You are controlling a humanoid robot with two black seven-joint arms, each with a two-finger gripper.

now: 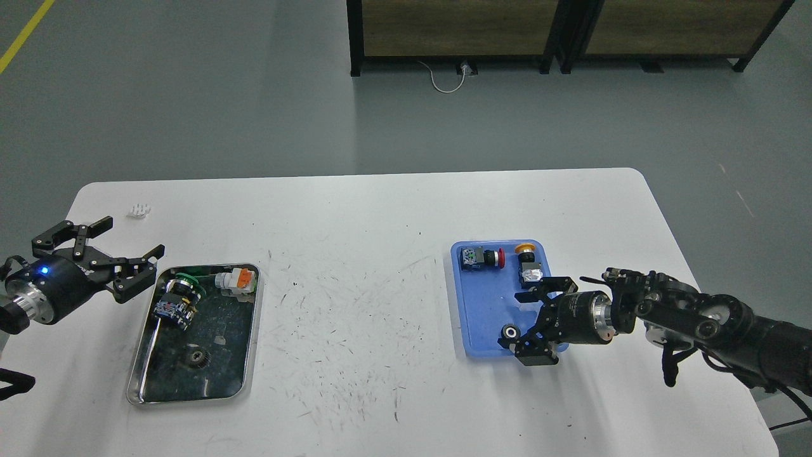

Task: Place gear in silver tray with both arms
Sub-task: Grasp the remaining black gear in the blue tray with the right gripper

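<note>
The silver tray (144,346) lies at the table's left and holds a small dark gear (196,357) near its front. A second gear (509,332), a black ring with a pale centre, lies in the front of the blue tray (479,304). My right gripper (524,321) is open at the blue tray's front right corner. Its fingers stand just right of this gear, which is near the lower finger, and nothing is in it. My left gripper (129,244) is open and empty, just left of the silver tray's far left corner.
The silver tray also holds a green-ringed switch part (177,298) and a white and orange part (236,279). The blue tray holds a red-button switch (483,257) and a yellow-button switch (528,265). A small white piece (138,209) lies at the table's far left.
</note>
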